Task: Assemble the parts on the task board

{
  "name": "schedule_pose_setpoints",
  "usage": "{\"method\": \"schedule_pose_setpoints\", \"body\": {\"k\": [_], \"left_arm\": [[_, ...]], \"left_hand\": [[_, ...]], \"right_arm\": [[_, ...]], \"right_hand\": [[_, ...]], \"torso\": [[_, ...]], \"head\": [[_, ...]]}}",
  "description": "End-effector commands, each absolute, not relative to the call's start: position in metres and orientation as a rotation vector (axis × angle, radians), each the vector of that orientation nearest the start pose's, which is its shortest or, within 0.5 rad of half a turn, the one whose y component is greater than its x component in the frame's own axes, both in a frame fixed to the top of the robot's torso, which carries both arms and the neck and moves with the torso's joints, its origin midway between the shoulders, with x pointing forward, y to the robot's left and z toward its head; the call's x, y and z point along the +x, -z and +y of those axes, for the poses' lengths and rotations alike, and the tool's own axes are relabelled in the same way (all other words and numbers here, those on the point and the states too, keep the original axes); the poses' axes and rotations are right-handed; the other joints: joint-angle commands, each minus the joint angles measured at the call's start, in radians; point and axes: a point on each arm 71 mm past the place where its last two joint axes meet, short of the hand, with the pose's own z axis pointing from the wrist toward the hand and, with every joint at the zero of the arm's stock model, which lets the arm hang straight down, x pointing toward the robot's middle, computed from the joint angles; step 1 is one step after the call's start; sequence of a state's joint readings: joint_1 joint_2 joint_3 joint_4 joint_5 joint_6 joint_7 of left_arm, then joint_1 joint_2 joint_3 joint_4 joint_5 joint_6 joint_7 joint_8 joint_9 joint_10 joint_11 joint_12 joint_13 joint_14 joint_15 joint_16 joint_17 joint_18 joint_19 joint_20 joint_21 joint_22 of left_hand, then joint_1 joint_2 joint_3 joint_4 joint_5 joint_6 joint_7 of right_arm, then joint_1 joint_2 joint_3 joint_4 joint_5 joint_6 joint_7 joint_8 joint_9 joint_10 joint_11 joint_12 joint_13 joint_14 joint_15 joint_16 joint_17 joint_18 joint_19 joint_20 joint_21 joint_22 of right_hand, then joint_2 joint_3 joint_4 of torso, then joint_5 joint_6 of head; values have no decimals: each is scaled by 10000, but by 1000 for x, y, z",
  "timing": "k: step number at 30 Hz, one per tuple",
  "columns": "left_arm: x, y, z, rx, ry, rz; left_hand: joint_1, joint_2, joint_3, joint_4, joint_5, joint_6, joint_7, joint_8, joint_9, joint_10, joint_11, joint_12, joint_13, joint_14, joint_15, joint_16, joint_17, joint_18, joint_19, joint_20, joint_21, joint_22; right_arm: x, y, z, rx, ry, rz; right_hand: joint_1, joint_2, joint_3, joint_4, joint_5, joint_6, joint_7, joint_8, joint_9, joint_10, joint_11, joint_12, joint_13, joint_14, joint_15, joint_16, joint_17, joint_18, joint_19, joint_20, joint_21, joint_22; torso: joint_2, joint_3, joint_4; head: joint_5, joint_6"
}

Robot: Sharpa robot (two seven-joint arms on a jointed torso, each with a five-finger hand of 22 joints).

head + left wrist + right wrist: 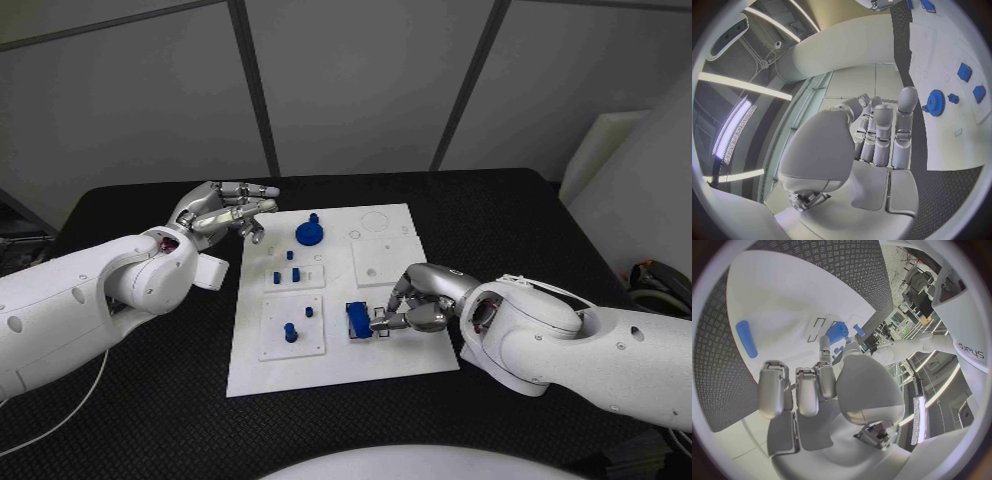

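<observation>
Hands sit at opposite sides of the task board (418, 355): the left hand (224, 212) hovers over its far left corner, palm inward, fingers loosely extended and empty. The right hand (408, 303) hovers at the near right, fingers curled beside a blue block (358, 319) without visibly gripping it. That block lies on the board, long axis running near-to-far.
</observation>
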State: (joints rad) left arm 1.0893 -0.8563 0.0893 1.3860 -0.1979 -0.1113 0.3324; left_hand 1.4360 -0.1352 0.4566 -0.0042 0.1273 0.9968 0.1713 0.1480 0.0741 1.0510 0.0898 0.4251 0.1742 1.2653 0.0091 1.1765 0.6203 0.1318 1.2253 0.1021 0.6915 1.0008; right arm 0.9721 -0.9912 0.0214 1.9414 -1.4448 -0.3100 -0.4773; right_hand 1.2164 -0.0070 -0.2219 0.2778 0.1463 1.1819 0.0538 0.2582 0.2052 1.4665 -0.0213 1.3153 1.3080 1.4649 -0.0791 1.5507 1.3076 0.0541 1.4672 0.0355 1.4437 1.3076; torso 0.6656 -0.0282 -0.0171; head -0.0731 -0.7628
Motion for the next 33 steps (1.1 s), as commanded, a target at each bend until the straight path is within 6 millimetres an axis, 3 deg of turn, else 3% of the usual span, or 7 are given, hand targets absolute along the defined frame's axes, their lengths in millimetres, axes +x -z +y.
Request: {"method": "schedule_pose_setpoints", "body": {"k": [1,8,26,33], "left_arm": [[504,196,246,-9937,15556,15123],[504,196,245,-9935,15572,15130],[504,196,245,-9946,15570,15171],[504,196,245,-9962,15551,15197]], "left_hand": [[-50,46,-3,-34,-5,-83,-2,21,-14,-63,26,36,17,-56,13,38,-8,392,-34,49,-48,-14],[-50,46,-3,-34,-5,-83,-2,21,-14,-63,26,36,17,-56,13,38,-8,392,-34,49,-48,-14],[-50,46,-3,-34,-5,-83,-2,21,-14,-63,26,36,17,-56,13,38,-8,392,-34,49,-48,-14],[-49,48,0,-41,-4,-92,1,20,-15,-73,27,51,21,-61,14,35,-26,395,-38,49,-64,-22]], "right_arm": [[368,222,-169,120,-6967,19169],[371,224,-169,-82,-6859,19148],[381,230,-159,3,-6438,19050],[384,231,-155,-19,-6359,19045]], "right_hand": [[458,48,129,-72,141,-101,-6,-12,19,-30,25,-47,768,946,11,-74,2098,-131,-76,18,-45,1329],[1365,121,277,-393,585,-159,5,-16,25,-66,32,-114,732,940,19,-90,2070,-121,-107,26,-85,1299],[1345,282,190,-179,920,-113,0,18,39,-61,34,-120,733,943,26,-84,2081,-123,-97,35,-80,1311],[1353,300,187,-164,939,-99,-8,29,43,-54,27,-106,743,943,23,-84,2082,-123,-97,34,-81,1311]], "torso": [[10,-3,19],[23,-15,27],[26,-8,4],[8,-13,30]], "head": [[-8,7],[10,26],[14,27],[22,13]]}}
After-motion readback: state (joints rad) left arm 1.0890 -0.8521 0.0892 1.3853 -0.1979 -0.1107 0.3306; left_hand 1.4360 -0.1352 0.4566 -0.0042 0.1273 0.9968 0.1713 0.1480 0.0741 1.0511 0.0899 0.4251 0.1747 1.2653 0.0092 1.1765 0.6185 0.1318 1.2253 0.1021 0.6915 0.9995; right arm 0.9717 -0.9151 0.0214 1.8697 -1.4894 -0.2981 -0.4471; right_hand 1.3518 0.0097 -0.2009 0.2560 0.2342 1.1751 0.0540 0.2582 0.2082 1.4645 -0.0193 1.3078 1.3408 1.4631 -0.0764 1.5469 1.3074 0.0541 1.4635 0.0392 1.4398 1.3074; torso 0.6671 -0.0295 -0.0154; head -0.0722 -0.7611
